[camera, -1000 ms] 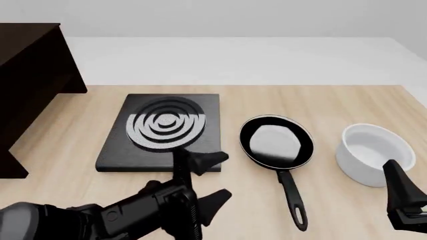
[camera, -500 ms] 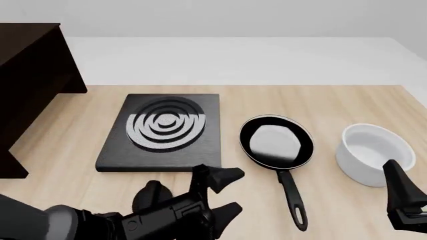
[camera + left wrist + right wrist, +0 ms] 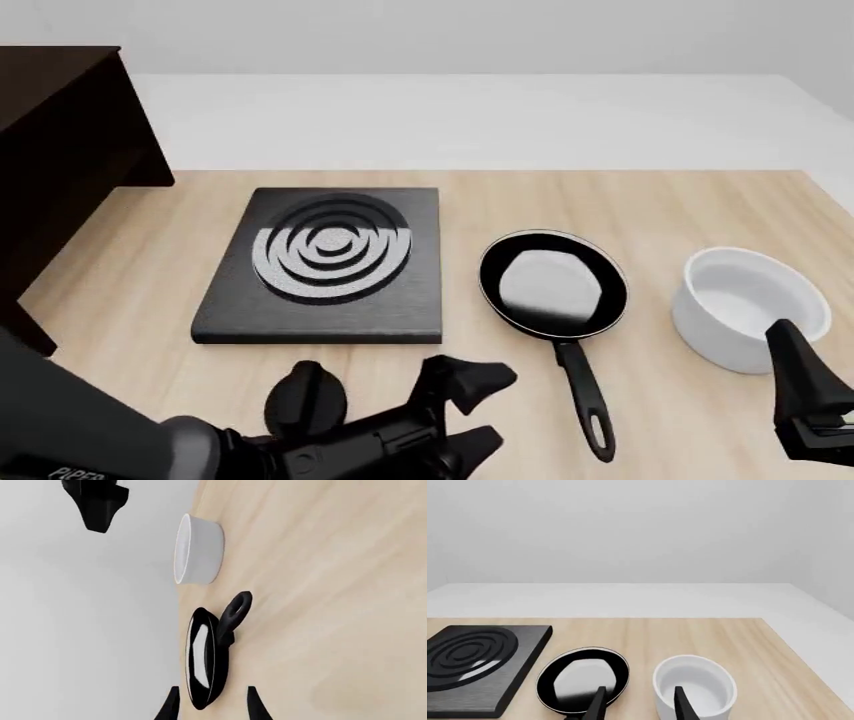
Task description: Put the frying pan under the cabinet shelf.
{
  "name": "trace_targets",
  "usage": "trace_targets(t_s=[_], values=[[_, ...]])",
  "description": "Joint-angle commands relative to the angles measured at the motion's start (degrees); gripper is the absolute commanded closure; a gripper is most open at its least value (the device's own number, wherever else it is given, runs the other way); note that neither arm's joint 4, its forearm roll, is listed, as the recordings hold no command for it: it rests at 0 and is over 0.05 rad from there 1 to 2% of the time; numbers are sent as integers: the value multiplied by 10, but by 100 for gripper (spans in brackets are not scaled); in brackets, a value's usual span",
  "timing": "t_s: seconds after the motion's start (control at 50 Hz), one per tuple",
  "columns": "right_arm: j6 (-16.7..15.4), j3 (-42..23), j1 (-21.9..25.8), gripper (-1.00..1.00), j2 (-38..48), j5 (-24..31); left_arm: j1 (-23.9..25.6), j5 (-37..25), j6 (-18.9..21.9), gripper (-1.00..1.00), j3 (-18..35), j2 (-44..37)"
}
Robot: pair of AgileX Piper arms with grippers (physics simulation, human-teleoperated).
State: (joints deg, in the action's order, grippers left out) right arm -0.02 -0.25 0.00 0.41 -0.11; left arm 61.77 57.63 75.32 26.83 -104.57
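Note:
The frying pan (image 3: 554, 285) lies flat on the table right of centre, its long handle (image 3: 585, 395) pointing toward the near edge. The left wrist view shows the frying pan (image 3: 203, 660) edge-on straight ahead. The dark cabinet shelf (image 3: 54, 150) stands at the far left. My left gripper (image 3: 475, 410) is open, low near the front edge, just left of the pan's handle and apart from it. Its fingertips (image 3: 170, 707) frame the pan. My right gripper (image 3: 810, 405) is open at the right edge, in front of the bowl, holding nothing. From the right wrist, the frying pan (image 3: 584, 677) is ahead.
A flat black stove plate (image 3: 327, 260) with grey rings lies between the cabinet and the pan. A white bowl (image 3: 741, 305) stands right of the pan. A small black knob-shaped object (image 3: 304, 395) sits by my left arm near the front edge.
My left gripper has moved right and nearer the front edge, closer to the pan's handle. The right arm, pan and bowl have not moved.

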Motion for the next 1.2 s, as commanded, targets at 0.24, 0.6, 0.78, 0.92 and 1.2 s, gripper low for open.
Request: trace_targets(t_s=[0.24, 0.6, 0.78, 0.92, 1.2], values=[[0, 0, 0, -100, 0, 0, 1, -19, 7, -100, 49, -47], [0, 0, 0, -100, 0, 0, -1, -28, 26, -100, 88, -89], [0, 0, 0, -100, 0, 0, 0, -37, 27, -100, 106, -103], [0, 0, 0, -100, 0, 0, 2, -48, 26, -100, 117, -108], [0, 0, 0, -100, 0, 0, 0, -65, 35, -100, 151, -129]])
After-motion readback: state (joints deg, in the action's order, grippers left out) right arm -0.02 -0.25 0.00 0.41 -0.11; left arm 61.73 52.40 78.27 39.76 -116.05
